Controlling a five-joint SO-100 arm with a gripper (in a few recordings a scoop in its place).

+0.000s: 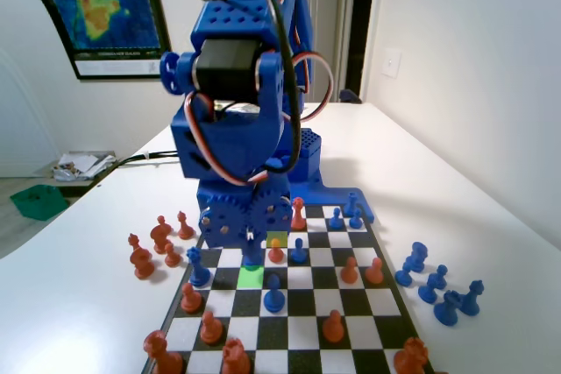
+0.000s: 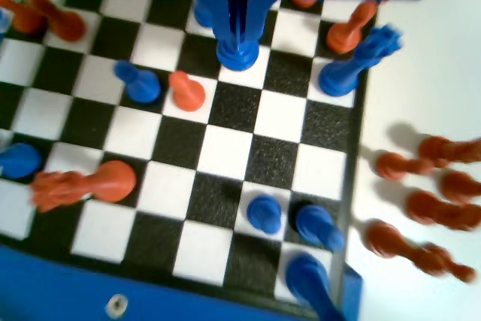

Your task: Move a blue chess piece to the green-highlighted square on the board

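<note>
In the wrist view my gripper (image 2: 237, 29) hangs from the top edge, its jaws shut on the blue chess piece (image 2: 238, 53). This small pawn's flared base sits on or just above a white square of the board (image 2: 225, 148). In the fixed view the gripper (image 1: 252, 247) is low over the board (image 1: 302, 313). There the pawn (image 1: 253, 258) stands at the far edge of the green-highlighted square (image 1: 251, 277). I cannot tell whether the base touches the board.
An olive-yellow square (image 1: 277, 238) lies one file right and two ranks beyond, with an orange pawn (image 1: 276, 252) in front of it. Another blue pawn (image 1: 274, 293) and a blue piece (image 1: 199, 267) stand close. Orange pieces (image 1: 158, 238) and blue pieces (image 1: 438, 286) rest off the board.
</note>
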